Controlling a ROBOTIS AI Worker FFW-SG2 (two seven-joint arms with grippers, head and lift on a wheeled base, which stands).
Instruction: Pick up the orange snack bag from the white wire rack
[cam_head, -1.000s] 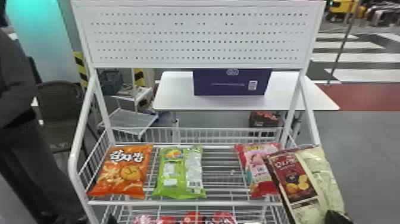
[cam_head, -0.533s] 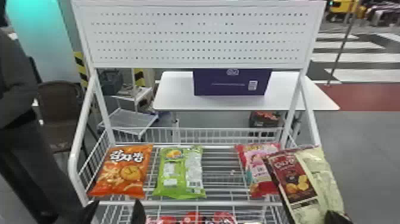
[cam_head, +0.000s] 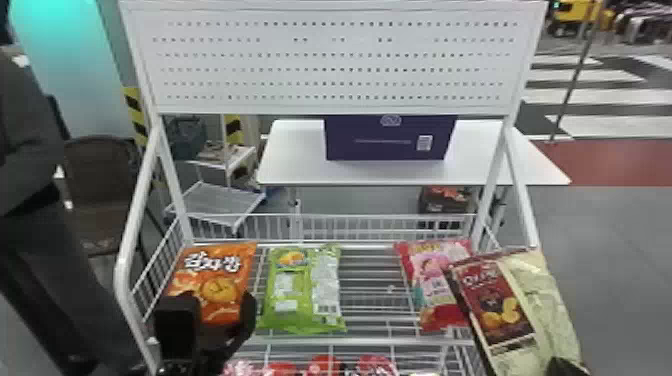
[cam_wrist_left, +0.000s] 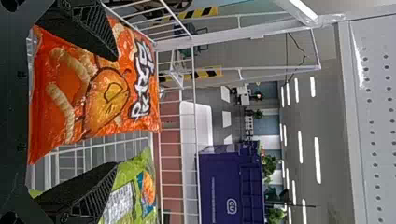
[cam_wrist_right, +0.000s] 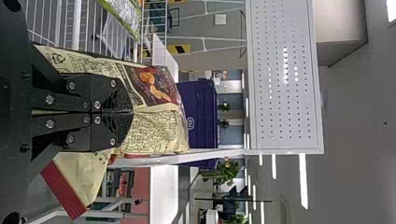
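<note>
Spread around the lower part of the orange snack bag (cam_head: 216, 280) is my left gripper (cam_head: 217, 312), open, at the left end of the white wire rack (cam_head: 300, 341). In the left wrist view the orange bag (cam_wrist_left: 93, 88) lies between the parted fingers of the left gripper (cam_wrist_left: 114, 112); no grip on it shows. My right gripper (cam_head: 565, 367) is at the lower right. The right wrist view has the right gripper (cam_wrist_right: 114, 112) shut on a cream and dark-red snack bag (cam_wrist_right: 156, 126), its fingers pinching the middle of the wrapper.
A green bag (cam_head: 302, 290) lies close to the right of the orange one. A pink and red bag (cam_head: 435, 285) is farther right, beside the held bag. The rack's side post (cam_head: 131, 240) rises left of my left gripper. Red packages (cam_head: 325, 366) sit on the lower shelf.
My left gripper has come up from the bottom edge to the orange bag, its fingers now at either side. The right gripper and its bag have barely moved.
</note>
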